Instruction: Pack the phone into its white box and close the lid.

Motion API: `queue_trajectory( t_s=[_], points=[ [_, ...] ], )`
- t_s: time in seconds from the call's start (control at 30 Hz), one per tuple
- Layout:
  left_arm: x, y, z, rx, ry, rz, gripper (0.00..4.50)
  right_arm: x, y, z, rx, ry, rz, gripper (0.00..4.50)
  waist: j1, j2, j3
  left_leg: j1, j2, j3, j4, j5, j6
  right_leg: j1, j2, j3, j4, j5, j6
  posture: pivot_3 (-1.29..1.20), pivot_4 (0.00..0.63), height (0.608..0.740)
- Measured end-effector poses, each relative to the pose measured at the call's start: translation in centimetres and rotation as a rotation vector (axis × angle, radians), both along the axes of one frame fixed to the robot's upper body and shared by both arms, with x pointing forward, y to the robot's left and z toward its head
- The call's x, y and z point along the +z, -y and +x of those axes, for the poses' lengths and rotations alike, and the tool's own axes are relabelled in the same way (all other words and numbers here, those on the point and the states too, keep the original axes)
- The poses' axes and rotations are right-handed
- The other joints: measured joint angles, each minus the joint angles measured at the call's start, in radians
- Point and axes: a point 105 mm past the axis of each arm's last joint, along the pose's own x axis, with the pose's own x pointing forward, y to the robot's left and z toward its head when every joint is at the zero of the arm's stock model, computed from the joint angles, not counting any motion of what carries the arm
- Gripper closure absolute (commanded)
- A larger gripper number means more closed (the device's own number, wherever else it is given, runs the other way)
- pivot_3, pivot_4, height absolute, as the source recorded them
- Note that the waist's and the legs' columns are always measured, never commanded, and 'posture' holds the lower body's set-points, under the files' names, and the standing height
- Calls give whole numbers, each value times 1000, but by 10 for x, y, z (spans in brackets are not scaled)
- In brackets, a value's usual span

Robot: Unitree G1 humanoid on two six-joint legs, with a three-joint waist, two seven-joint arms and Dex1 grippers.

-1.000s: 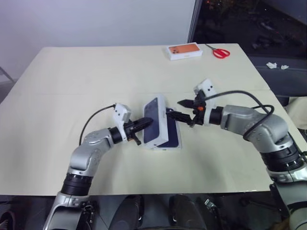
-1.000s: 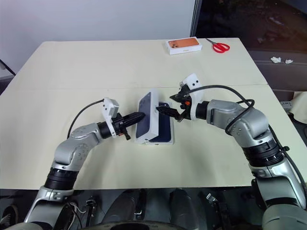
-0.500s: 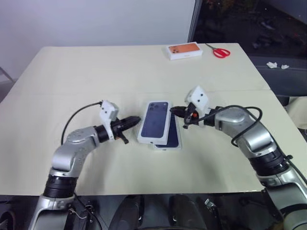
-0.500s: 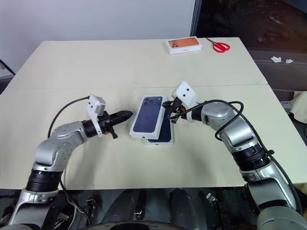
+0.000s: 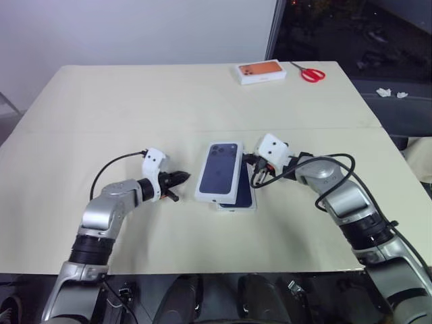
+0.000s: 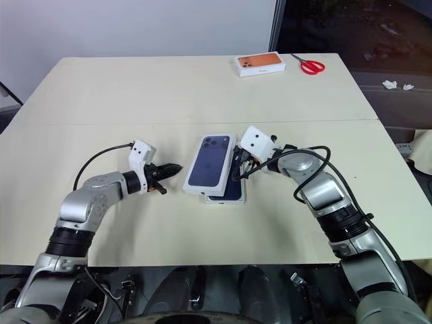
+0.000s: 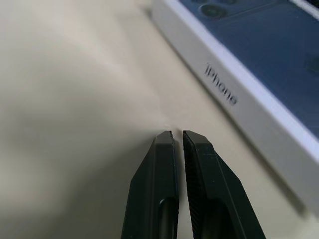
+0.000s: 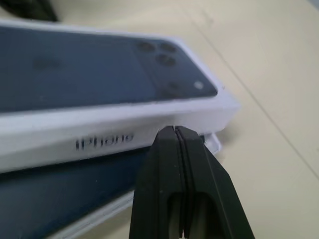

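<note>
A second ago the lid (image 5: 219, 171) stood tipped up on edge between the two end effectors; now it lies flat, picture side up, skewed across the white box (image 5: 237, 201) rather than seated square on it. The left end effector (image 5: 183, 177) has drawn away from the lid, and the right end effector (image 5: 255, 162) has gone from spread to closed and dropped low beside it.

The lid is a shallow white cover with a dark blue phone picture on top, a camera cluster printed at its far corner. It sits near the middle of the bench (image 5: 135, 108). Under it, on the side toward the right arm, a strip of the box and the dark navy phone (image 5: 242, 190) inside it stays uncovered.

The word "iPhone" is printed in grey on the lid's white side walls, readable in both wrist views (image 7: 222, 83).

The left end effector's fingers (image 7: 164, 164) are nearly together with only a thin slit between them, holding nothing, its tips apart from the lid's near side wall. The right end effector's fingers (image 8: 172, 164) are pressed together, empty, with their tips at the lid's side wall just above the exposed phone; whether they touch cannot be told.

Well beyond the lid, at the bench's far edge, lie an orange-topped white box (image 5: 260, 71) and red scissors (image 5: 309, 73).
</note>
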Motion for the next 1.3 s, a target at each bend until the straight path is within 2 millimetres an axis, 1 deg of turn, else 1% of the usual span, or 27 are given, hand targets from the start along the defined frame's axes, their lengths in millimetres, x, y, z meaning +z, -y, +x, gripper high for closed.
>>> queue_trajectory(
  t_s=[0.1,0.17,0.33,0.5,0.6,0.67,0.77,0.87,0.97,1.13,1.3],
  points=[
    [0,14,-1,-47,-17,-12,4108,-2,-2,-1,10,-8,-6,4479,-1,0,0,0,0,0,0,1,-2,0,0,0,0,0,0,0,150,740],
    [-1,19,-2,-67,-33,-24,4108,-3,-1,-1,14,-6,-16,4479,-1,0,0,0,0,0,0,1,-2,0,0,0,0,0,0,0,150,740],
    [-1,25,-9,-108,-80,-52,4108,-6,1,-3,19,-14,-39,4479,-1,0,0,0,0,0,0,1,-2,0,0,0,0,0,0,0,150,740],
    [-2,27,-12,-126,-92,-57,4108,-7,3,-5,29,-10,-66,4479,-1,0,0,0,0,0,0,1,-2,0,0,0,0,0,0,0,150,740],
    [-1,32,-15,-143,-105,-74,4108,-6,9,-10,47,-6,-107,4479,1,0,0,0,0,0,0,1,-3,0,0,0,0,0,0,0,150,740],
    [1,38,-19,-163,-112,-99,4108,-6,13,-16,66,-10,-130,4479,1,0,0,0,0,0,0,1,-1,0,0,0,0,0,0,0,150,740],
    [2,43,-26,-186,-121,-115,4108,-7,17,-26,95,-23,-165,4479,-1,0,0,0,0,0,0,1,-1,0,0,0,0,0,0,0,150,740],
    [-2,45,-35,-203,-142,-120,4108,-12,20,-33,107,-46,-180,4479,-2,0,0,0,0,0,0,1,-1,0,0,0,0,0,0,0,150,740],
    [-6,49,-42,-221,-162,-119,4108,-13,20,-35,110,-54,-185,4479,-1,0,0,0,0,0,0,1,-1,0,0,0,1,0,0,0,150,740],
    [-5,45,-44,-222,-163,-100,4108,-11,17,-39,133,-48,-194,4479,-2,0,0,0,1,0,0,1,-1,0,0,0,1,0,0,0,150,740],
    [-1,39,-43,-212,-150,-85,4108,-15,15,-48,176,-67,-216,4479,-1,0,0,0,1,0,0,1,-1,0,0,0,1,0,0,0,150,740]
  ],
)
